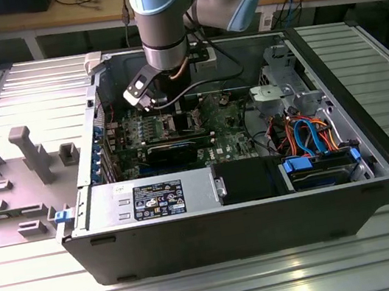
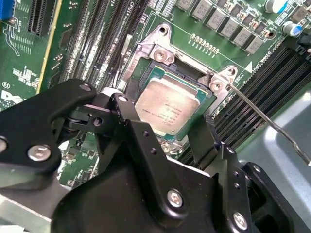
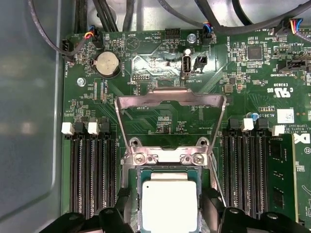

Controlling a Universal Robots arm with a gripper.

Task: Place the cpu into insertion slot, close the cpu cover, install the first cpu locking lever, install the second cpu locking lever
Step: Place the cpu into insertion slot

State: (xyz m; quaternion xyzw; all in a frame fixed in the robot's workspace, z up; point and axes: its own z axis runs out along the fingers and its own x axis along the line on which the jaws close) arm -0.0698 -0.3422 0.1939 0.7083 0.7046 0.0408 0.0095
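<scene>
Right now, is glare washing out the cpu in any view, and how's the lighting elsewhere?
First wrist view: the cpu top is blown out to white, and the open cpu cover glints. Second wrist view: the cpu is evenly lit, its tan metal plain. Exterior view: bright reflections streak the ribbed table, while the computer case is dimmer inside.
</scene>
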